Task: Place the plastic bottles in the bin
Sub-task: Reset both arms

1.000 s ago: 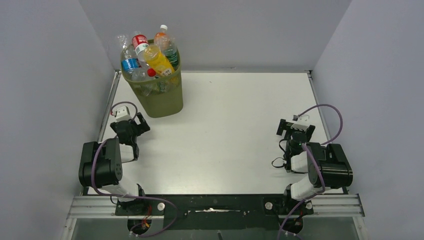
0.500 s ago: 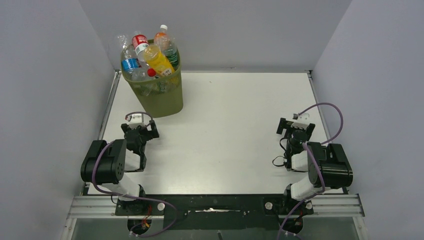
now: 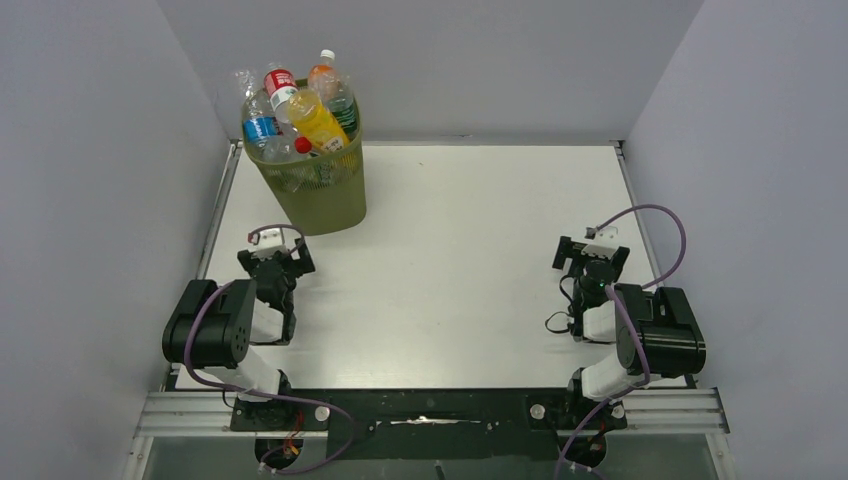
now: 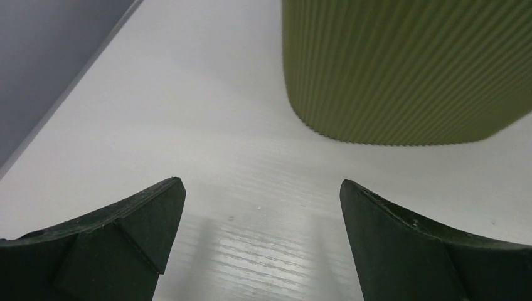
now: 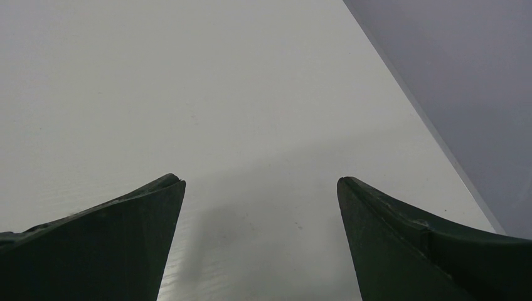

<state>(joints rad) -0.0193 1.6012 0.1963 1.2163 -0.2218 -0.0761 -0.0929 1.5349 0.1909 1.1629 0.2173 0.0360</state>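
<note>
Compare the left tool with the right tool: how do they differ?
The left tool points at the bin, close ahead; the right tool points at table and side wall only. The left tool sits near the bin full of bottles; the right tool sits far across the table. Both are open and hold nothing.

The top view looks down from high behind the near edge, covering the whole table (image 3: pixel 450 250). The left wrist view sits low, looking out through the left pincer (image 4: pixel 261 184) at the bin (image 4: pixel 401 69) close ahead, shared with the top view. The right wrist view faces table and wall (image 5: pixel 452 63).
</note>
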